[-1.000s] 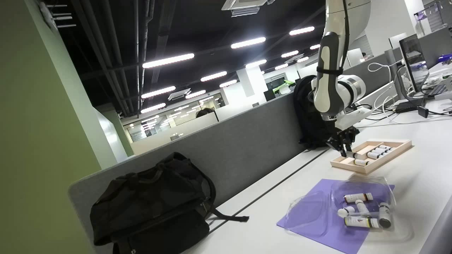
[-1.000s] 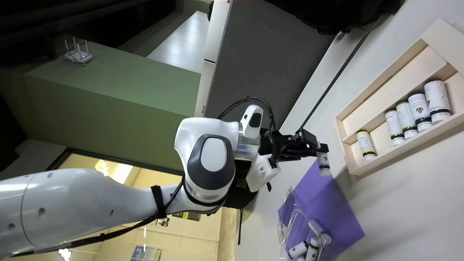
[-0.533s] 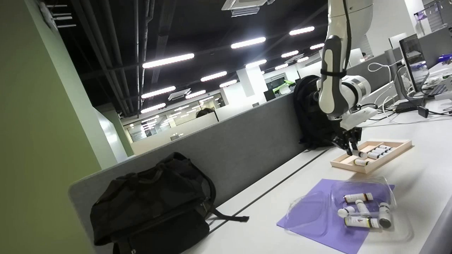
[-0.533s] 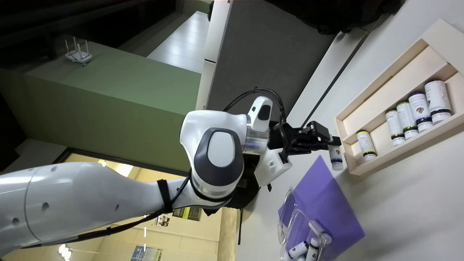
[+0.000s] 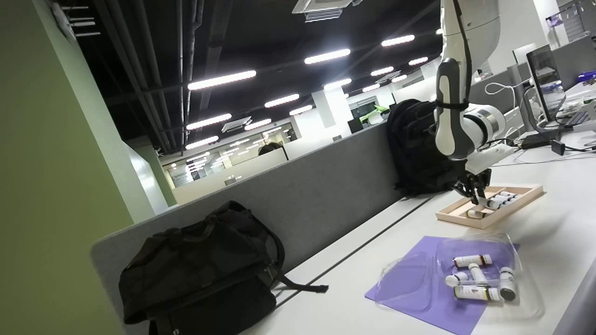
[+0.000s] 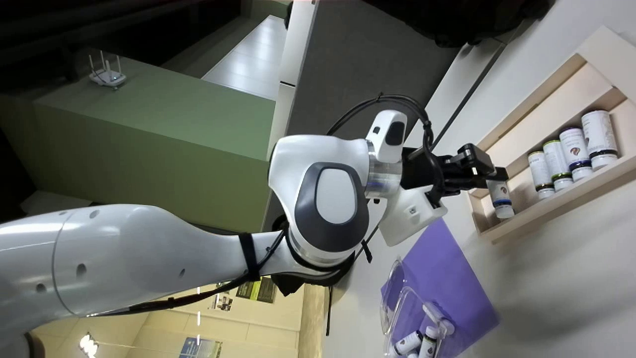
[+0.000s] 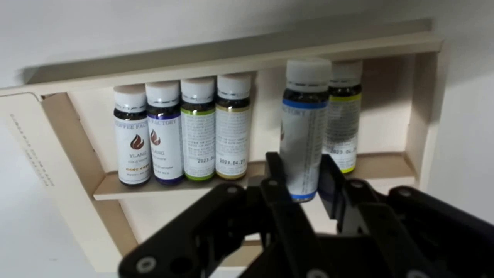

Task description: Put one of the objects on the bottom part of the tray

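The light wooden tray (image 5: 517, 207) lies on the white table, split lengthwise by a divider. It also shows in an exterior view (image 6: 546, 209) and in the wrist view (image 7: 154, 73). My gripper (image 7: 297, 166) is shut on a white-capped bottle with blue bands (image 7: 303, 135). It holds this bottle above the tray, between a yellow-banded bottle (image 7: 343, 127) and a row of several bottles (image 7: 197, 131) in the same compartment. The held bottle partly covers the yellow-banded one in the wrist view. In an exterior view the held bottle (image 6: 499, 196) hides the yellow-banded one.
A purple mat (image 5: 442, 311) bears a clear open container (image 5: 517, 251) with several bottles in it. A grey partition (image 5: 335, 186) runs along the table, with a black backpack (image 5: 195, 274) and another backpack (image 5: 414, 144) against it.
My gripper has carried the blue-banded bottle from the tray's near end to over the compartment holding the other bottles, rightward in both exterior views. The other bottles have not moved.
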You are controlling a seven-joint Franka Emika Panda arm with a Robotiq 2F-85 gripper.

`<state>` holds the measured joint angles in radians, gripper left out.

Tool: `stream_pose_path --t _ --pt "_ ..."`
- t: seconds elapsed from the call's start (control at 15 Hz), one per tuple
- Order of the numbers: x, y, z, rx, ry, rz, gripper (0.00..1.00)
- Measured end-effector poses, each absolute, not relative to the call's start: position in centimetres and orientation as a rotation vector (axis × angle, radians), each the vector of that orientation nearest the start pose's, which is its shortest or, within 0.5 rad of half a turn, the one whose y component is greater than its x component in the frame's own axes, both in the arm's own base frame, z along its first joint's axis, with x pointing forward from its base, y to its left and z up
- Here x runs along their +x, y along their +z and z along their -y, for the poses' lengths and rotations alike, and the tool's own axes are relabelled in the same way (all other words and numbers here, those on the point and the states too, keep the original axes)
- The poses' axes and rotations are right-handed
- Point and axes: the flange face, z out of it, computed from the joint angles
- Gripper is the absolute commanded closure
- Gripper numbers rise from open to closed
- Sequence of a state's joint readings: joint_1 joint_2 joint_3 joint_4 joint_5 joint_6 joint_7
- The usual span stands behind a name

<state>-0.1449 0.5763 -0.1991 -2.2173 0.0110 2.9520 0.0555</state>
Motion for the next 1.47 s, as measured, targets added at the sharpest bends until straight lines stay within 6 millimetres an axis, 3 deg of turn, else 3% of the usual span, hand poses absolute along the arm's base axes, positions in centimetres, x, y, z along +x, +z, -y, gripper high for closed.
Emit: stream_pose_path --t 0.13,0.2,0.4,0.6,0.67,1.47 --pt "52.6 13.6 20.0 -3.193 -0.257 -0.56 0.88" --pt "52.9 13.8 20.5 -3.189 -0.248 -0.537 0.63" --pt "53.5 14.4 21.8 -3.188 -0.236 -0.54 0.63" --pt "53.6 14.2 21.8 -3.188 -0.234 -0.535 0.63" --pt "53.6 14.1 21.7 -3.189 -0.232 -0.534 0.88" --pt "53.2 12.7 21.5 -3.196 -0.199 -0.515 0.88"
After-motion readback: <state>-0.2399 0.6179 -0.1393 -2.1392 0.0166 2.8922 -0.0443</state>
